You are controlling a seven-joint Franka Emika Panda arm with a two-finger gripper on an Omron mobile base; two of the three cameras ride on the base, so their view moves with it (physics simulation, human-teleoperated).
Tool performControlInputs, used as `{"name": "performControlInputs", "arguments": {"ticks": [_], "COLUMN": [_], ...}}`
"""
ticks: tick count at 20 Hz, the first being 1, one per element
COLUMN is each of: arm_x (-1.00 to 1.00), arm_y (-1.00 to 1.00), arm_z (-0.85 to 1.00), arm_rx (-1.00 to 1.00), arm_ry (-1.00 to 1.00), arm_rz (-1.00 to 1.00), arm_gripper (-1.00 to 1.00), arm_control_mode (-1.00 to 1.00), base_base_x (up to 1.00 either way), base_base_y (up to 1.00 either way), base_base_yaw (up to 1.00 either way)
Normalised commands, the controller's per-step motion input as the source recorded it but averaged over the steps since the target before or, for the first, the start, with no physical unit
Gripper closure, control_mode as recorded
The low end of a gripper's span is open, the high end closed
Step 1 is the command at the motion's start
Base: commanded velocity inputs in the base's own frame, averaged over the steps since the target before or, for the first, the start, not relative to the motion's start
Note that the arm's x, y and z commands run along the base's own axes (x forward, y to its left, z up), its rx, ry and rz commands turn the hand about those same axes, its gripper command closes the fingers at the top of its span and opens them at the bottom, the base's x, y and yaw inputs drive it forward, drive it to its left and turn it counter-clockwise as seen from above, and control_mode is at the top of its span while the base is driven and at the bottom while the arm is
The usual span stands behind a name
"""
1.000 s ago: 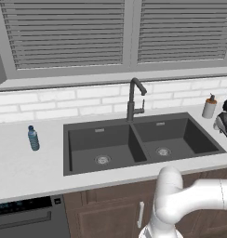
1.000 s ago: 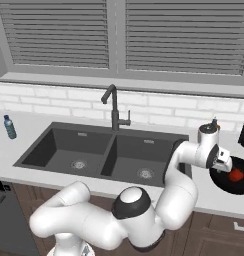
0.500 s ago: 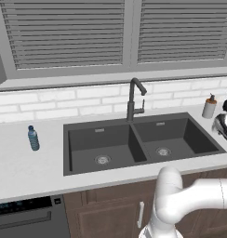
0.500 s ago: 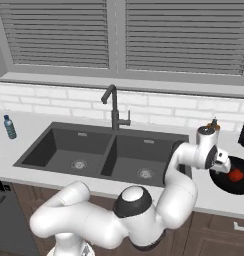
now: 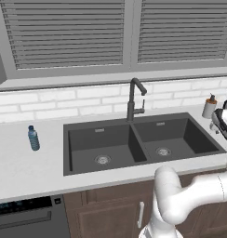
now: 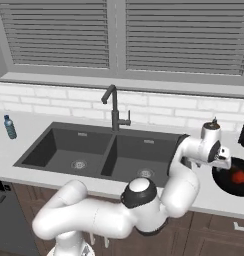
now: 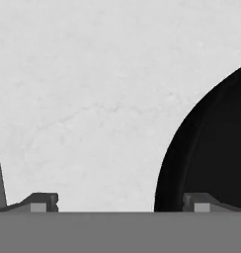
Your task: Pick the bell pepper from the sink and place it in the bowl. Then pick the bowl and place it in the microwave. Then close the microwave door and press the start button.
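The bowl [image 6: 234, 176] holds the bell pepper [image 6: 239, 176]. My gripper [image 7: 120, 203], fingers wide, straddles its rim; a shallow pinch may tip it, spilling the pepper.

Sink [image 6: 99, 155] centre of counter [image 6: 216, 192]; faucet [image 6: 113, 107] at its 12 o'clock; bottle [image 6: 10, 127] at 9; bowl [image 6: 234, 177] at 3, bell pepper [image 6: 239, 176] inside.

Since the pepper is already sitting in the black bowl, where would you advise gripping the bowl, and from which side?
Grip the bowl by its rim, coming down from above on the sink-side edge. It is wide and shallow, so only the thin rim fits between the fingers; the bell pepper sits mid-bowl, away from that edge. The gripper hangs open there.
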Motion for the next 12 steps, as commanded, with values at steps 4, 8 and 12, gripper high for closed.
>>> {"name": "performControlInputs", "arguments": {"ticks": [4, 8, 12], "arm_x": [0.00, 0.00, 0.00], "arm_y": [-0.24, -0.16, -0.04], "arm_z": [0.00, -0.01, -0.09], "arm_rx": [0.08, 0.06, 0.02], "arm_ry": [0.00, 0.00, 0.00], "arm_rz": [0.10, 0.08, 0.05], "arm_gripper": [-1.00, -1.00, -1.00], "arm_control_mode": [-1.00, -1.00, -1.00], "base_base_x": [0.00, 0.00, 0.00], "base_base_y": [0.00, 0.00, 0.00], "base_base_yaw": [0.00, 0.00, 0.00]}}
